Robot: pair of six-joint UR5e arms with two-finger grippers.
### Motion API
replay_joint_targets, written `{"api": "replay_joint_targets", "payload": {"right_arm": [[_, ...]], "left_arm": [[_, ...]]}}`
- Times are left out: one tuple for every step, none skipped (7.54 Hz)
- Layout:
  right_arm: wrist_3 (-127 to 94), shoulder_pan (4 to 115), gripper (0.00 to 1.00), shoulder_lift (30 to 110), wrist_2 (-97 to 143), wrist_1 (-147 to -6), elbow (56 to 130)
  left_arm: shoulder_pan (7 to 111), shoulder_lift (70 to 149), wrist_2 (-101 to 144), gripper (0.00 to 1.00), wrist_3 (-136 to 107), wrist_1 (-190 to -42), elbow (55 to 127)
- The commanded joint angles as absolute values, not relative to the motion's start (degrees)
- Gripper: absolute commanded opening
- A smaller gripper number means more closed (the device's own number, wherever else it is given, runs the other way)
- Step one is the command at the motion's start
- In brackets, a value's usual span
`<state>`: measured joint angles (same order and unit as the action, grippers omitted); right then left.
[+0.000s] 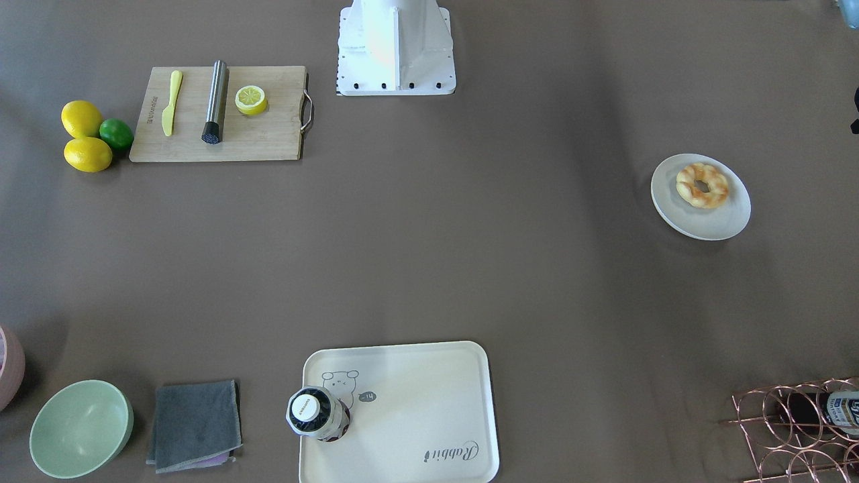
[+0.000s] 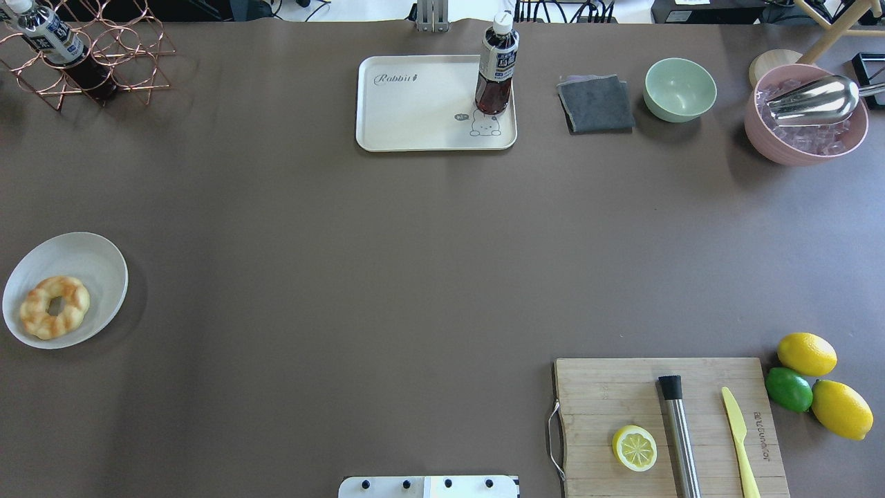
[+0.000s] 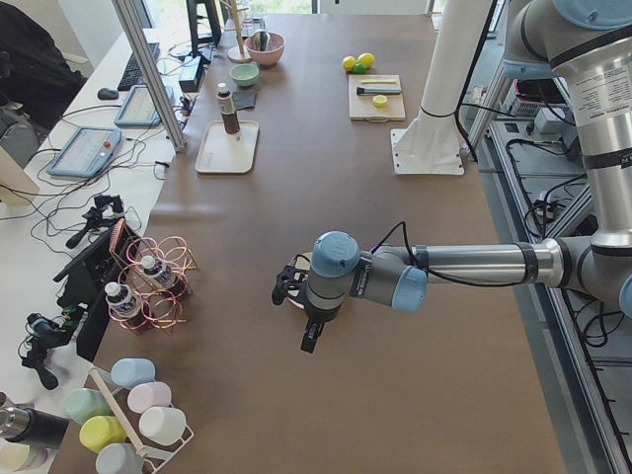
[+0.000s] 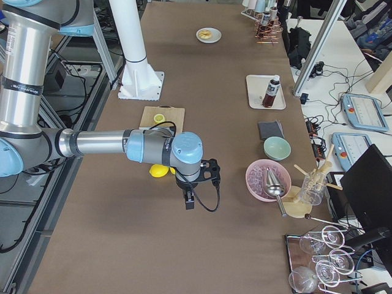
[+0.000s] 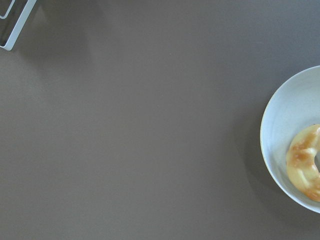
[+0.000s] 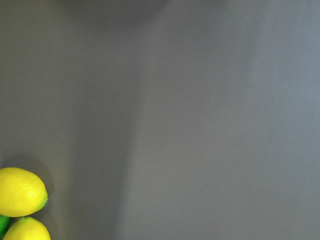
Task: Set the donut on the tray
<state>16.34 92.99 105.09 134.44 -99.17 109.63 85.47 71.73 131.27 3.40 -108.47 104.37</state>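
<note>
Golden ring donut on round white plate, far from cream rectangular tray.
Left gripper and right gripper are open and empty.

Soft, even daylight fills every view. The brown surface carries broad, faint shadow bands. The robot base glares white. In the left wrist view the donut looks slightly blurred.
</note>
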Motion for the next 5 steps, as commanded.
{"api": "replay_joint_targets", "payload": {"right_arm": [[16.7,93.0,0.99,106.1,134.7,-98.8,109.7],[16.6,92.9,0.99,106.1,134.7,-98.8,109.7],[16.7,92.9,0.99,106.3,134.6,-98.9,109.6],[16.8,92.9,0.99,106.3,134.6,-98.9,109.5],[16.8,92.9,0.99,106.3,134.6,-98.9,109.4]], "left_arm": [[85.4,70.5,131.1,0.97,3.4,-108.5,105.1],[85.4,70.3,131.0,0.97,3.3,-108.5,105.8],[85.4,70.2,130.8,0.97,3.3,-108.5,105.8],[85.4,70.1,130.8,0.97,3.3,-108.5,105.9],[85.5,68.9,130.8,0.97,3.1,-108.5,106.6]]}}
